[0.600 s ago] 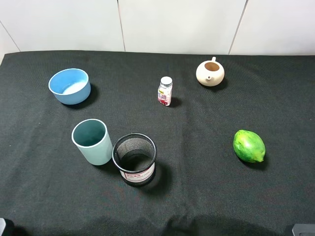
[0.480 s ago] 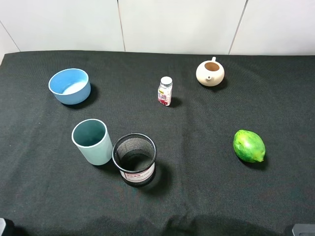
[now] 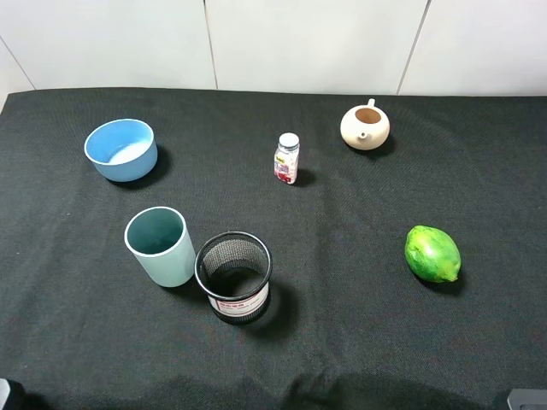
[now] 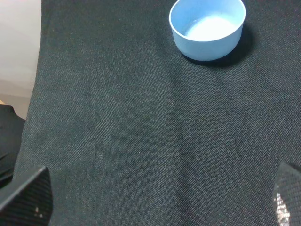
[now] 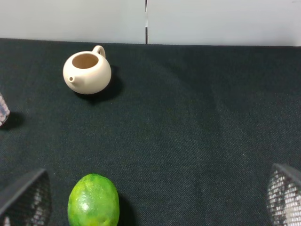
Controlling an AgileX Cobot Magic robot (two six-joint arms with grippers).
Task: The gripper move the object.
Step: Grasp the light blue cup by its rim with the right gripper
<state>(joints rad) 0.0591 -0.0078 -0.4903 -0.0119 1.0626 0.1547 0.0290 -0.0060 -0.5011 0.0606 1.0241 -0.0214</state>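
Gaping wide, the left pincer point(image 4: 157, 205) was held well apart from the cup point(image 3: 161, 246); the adjacent mesh holder point(image 3: 234, 275) was to be avoided.

One tall teal cup point(image 3: 159, 245); one blue bowl point(image 3: 121, 149); one black mesh holder point(image 3: 234, 276); one small white-capped bottle point(image 3: 287, 159); one cream teapot point(image 3: 365, 126); one green fruit point(image 3: 432, 254).

A light blue bowl point(image 4: 208, 28) stands upright on black woven cloth point(image 4: 117, 122), casting a shadow beside it. The left gripper point(image 4: 157, 202) shows only its dark mesh-patterned fingertips point(image 4: 29, 197), spread wide apart over cloth.
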